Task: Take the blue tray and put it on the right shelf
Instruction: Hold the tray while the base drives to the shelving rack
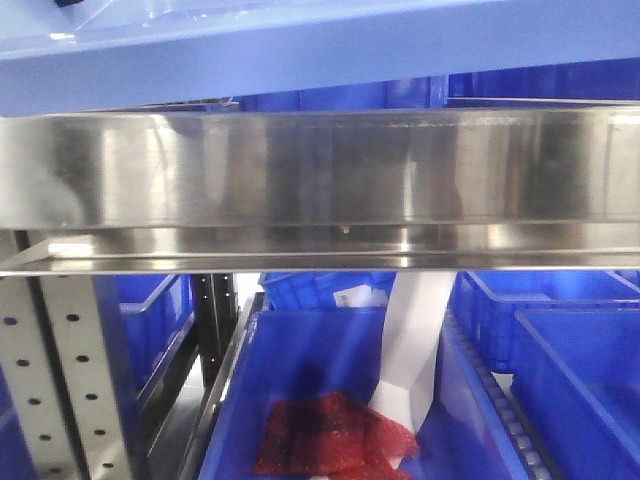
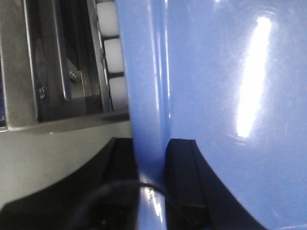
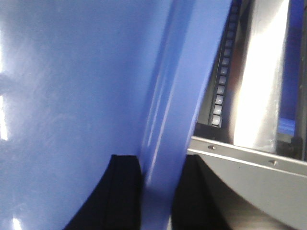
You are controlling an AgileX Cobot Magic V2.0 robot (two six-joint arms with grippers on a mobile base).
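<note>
Rim of blue tray nearest, filling both wrist views. Clamped on that rim: left tool, a black finger each side; right tool likewise. Front view: tray just above right shelf front lip; deep blue bins below shelf.

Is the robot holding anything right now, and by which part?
The blue tray: left gripper and right gripper each pinch its rim, on opposite sides.
</note>
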